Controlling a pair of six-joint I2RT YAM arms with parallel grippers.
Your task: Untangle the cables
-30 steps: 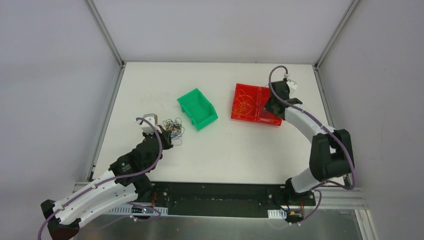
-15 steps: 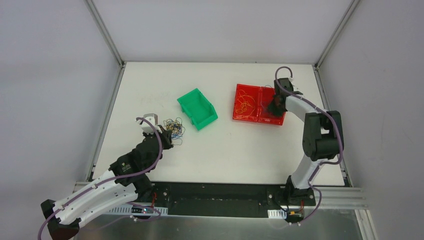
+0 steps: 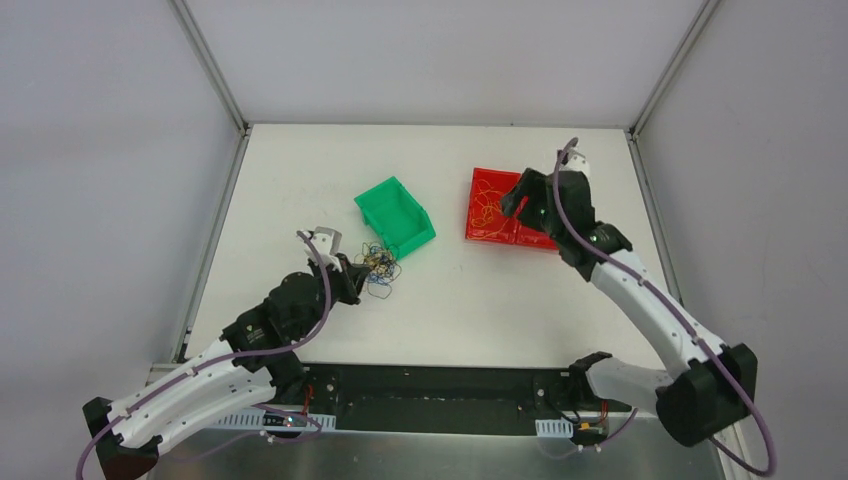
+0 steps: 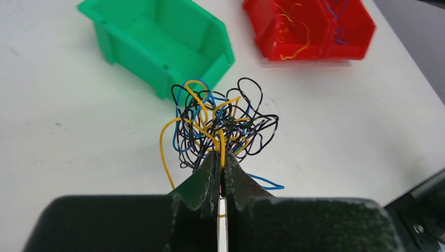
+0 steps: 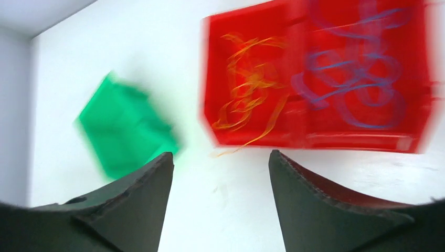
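— From above, where are the cables found?
— A knotted ball is held beside the green bin by the left pincer, likely so strands can be drawn out; loose ones lie in the red bin.
— From the left wrist?
— That pincer is seen clamped on the ball's near edge.
— From the right wrist?
— The right pincer is spread wide, nothing held, above the bench.

Cables bunched just beside the green bin
Left gripper touches them; right gripper hangs over the red bin; orange strands inside
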